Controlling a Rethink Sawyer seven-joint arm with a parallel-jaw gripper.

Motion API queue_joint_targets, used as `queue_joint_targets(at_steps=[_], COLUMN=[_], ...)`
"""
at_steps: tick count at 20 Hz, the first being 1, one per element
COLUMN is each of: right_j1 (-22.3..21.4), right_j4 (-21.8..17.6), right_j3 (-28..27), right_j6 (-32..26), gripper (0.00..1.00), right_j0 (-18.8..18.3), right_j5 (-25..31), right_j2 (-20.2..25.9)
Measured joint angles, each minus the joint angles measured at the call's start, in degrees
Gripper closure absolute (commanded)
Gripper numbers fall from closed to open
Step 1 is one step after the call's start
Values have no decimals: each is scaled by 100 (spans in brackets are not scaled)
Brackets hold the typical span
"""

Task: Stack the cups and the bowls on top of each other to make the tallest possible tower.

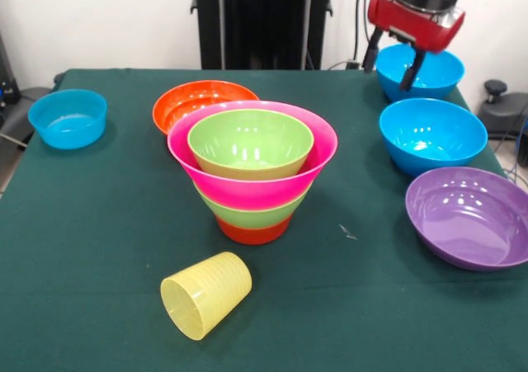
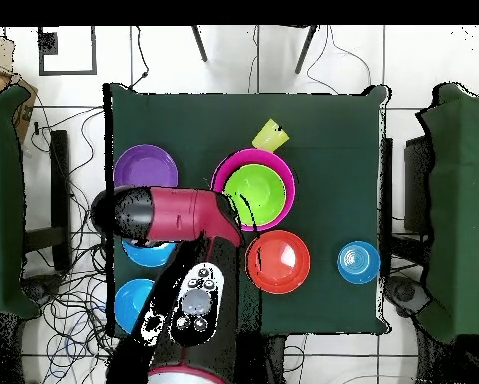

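One cup (image 1: 206, 295) lies sideways on the desk (image 1: 99, 223): light, thin, slippery, so you should pinch its rim gently. Fingers (image 1: 410, 70) apart, holding nothing, above a blue bowl (image 1: 437, 73).

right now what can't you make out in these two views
- Gripper, front view: two dark tips hang over the far blue bowl; the arm's upper part is cut off by the top edge. Overhead, the arm hides it entirely.
- Middle blue bowl, overhead: mostly under the arm.
- Orange base of the tower, front view: only a sliver shows under the lime green bowl; overhead, the pink bowl covers both.
- Yellow cup, overhead: partly tucked behind the pink rim.
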Motion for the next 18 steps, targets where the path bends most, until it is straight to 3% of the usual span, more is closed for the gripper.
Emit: queue_joint_targets(at_steps=[3, 5, 9, 18], right_j1=[5, 5, 1, -1], right_j4=[1, 23, 63, 62], right_j3=[74, 210, 448, 790], right_j6=[-1, -1, -1, -1], gripper=[0, 0, 0, 0], right_j0=[-204, -460, -833, -1142], right_j5=[-486, -1172, -1993, -2724], right_j2=[256, 594, 1092, 1667])
